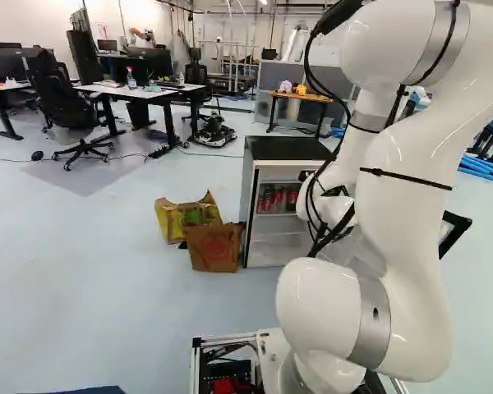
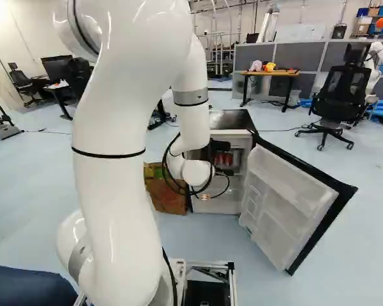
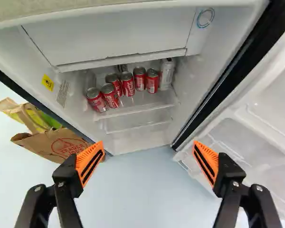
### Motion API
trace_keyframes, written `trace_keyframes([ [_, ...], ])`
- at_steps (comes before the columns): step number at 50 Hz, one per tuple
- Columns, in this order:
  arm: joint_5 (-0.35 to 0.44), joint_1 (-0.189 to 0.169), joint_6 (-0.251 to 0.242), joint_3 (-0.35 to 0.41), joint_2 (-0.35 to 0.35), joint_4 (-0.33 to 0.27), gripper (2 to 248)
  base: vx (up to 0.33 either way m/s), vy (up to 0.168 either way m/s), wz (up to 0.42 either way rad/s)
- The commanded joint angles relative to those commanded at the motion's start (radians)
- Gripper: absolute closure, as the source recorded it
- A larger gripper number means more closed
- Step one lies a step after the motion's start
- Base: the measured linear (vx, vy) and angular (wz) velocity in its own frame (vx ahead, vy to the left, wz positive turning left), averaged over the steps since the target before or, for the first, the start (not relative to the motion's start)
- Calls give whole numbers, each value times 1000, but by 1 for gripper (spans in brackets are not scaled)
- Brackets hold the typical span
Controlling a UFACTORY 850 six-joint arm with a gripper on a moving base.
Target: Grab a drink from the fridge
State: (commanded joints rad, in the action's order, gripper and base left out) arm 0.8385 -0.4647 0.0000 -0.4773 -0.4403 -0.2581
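While six red cans (image 3: 127, 84) and a silver can (image 3: 167, 73) stand on the shelf (image 3: 149, 105) in the fridge (image 3: 226, 28) ahead of your jaws, you have them spread wide, the open door (image 3: 270, 123) past one side, a paper bag (image 3: 61, 144) past the other.

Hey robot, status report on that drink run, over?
Gripper open and empty. Fridge door open. Red cans on the shelf, none grabbed yet. Nothing visible blocking the cans.
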Motion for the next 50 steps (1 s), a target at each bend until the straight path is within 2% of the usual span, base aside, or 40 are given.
trace_keyframes([
  [21,0,7,0,-60,-97,-56,3,0,0,0],
  [50,4,-11,0,-163,-236,-159,3,0,0,0],
])
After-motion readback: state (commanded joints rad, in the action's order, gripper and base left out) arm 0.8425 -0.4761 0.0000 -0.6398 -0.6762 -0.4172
